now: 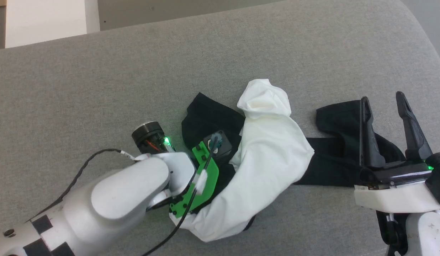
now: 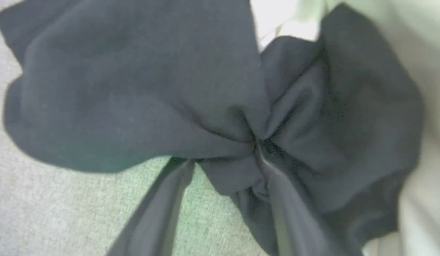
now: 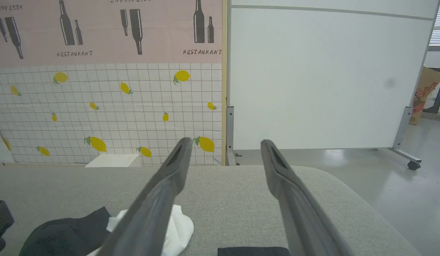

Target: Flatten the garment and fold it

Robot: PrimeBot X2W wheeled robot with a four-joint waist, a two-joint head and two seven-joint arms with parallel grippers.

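Found the two long dark fingers (image 2: 159,213) of the left gripper (image 2: 221,153) standing apart, tips sunk into crumpled black cloth, a bunched fold gathered between them and puckered against one finger. Traced that cloth to the garment (image 1: 269,160), a soft thin T-shirt with a white body and black sleeves, lying rumpled near the middle of the grey fabric-covered bench (image 1: 134,71): white body twisted into a thick roll running from the near edge up to a loose peak, one black sleeve spread to its left where the left gripper reached down, more black cloth stretched flat to its right. Saw the right gripper (image 1: 381,97) wide open and empty, fingers poised over that right-hand black end, gripping nothing. Noted, past the bench's far edge, a small white box (image 3: 113,160) against a lemon-printed tiled wall (image 3: 99,106), and a white wheeled partition board (image 3: 319,78) beside it.
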